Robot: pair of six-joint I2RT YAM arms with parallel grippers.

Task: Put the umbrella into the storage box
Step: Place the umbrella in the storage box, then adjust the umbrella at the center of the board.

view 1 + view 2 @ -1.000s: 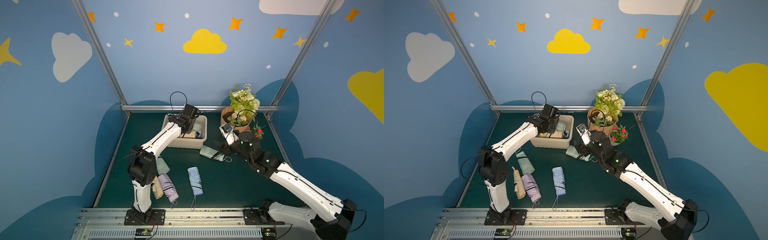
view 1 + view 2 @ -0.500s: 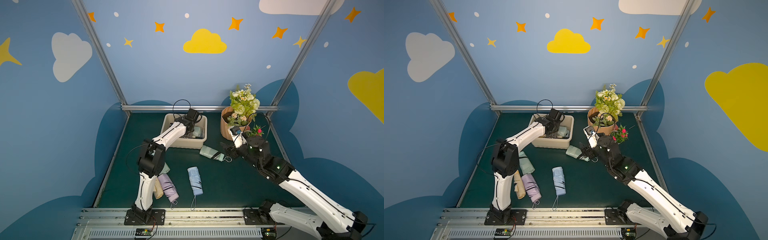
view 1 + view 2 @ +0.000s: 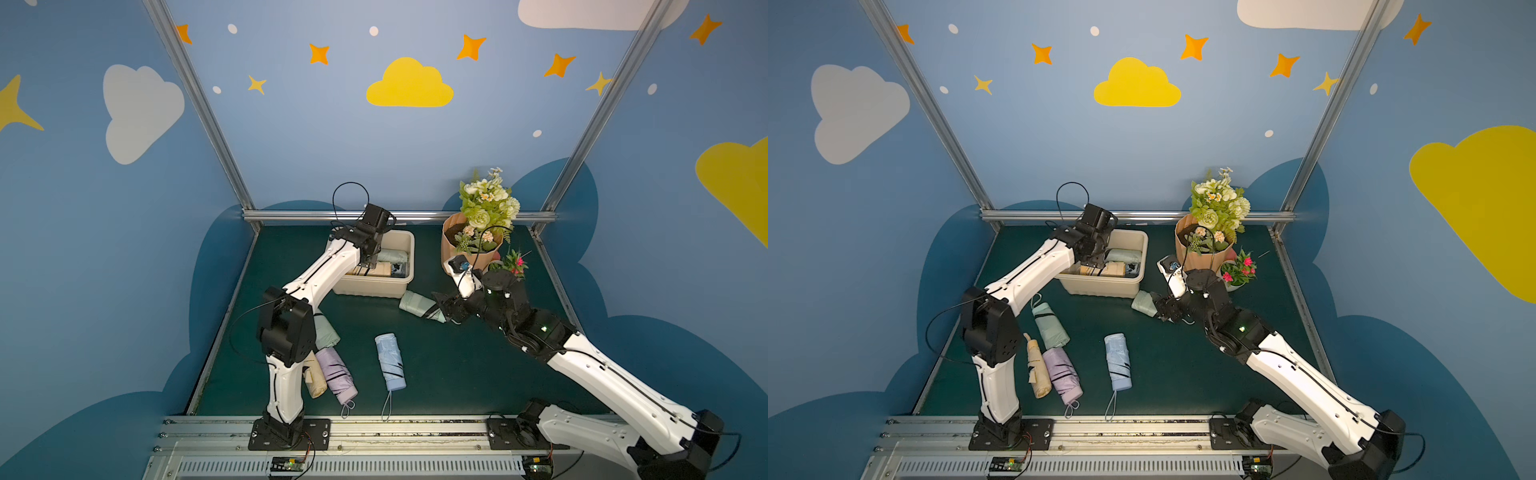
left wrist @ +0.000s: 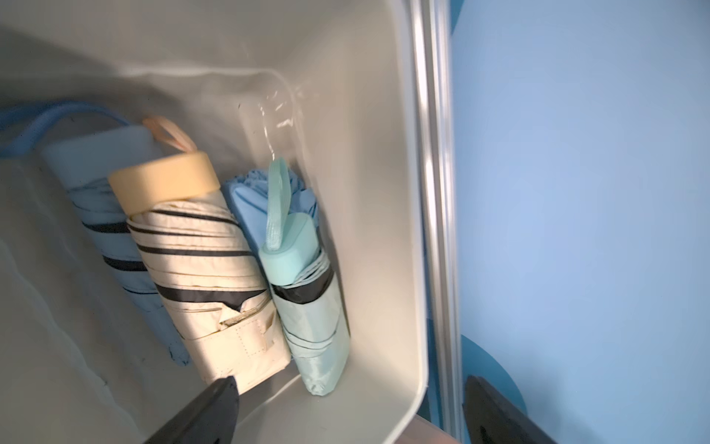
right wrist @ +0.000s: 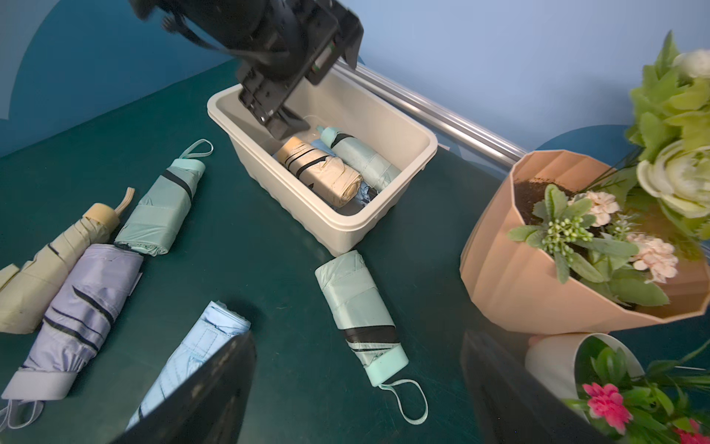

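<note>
- Three folded umbrellas, a pale blue umbrella (image 4: 100,215), a cream umbrella (image 4: 199,276) and a mint umbrella (image 4: 311,315), lie side by side in the storage box (image 5: 338,226) near the far edge of the worktop (image 3: 457,374).
- My left jaws hang inside the box, spread wide with nothing between them. I judge the best exit is straight up, clear of the rim.
- My right jaws are spread and empty too, lined up on the mint-green umbrella (image 5: 353,300) just beside the box's near right corner.
- I'd close across its body above the black band, off the wrist loop (image 5: 407,399), and lift only once the left arm clears the box.
- Towards the near edge lie a sage umbrella (image 3: 1050,326), beige umbrella (image 3: 1038,370), lilac umbrella (image 3: 334,374) and light blue umbrella (image 3: 390,361).
- The peach flower pot (image 5: 538,292) crowds the far right corner, so I'll mind it.
- The mat is dark green, and the blue walls carry clouds and stars.
</note>
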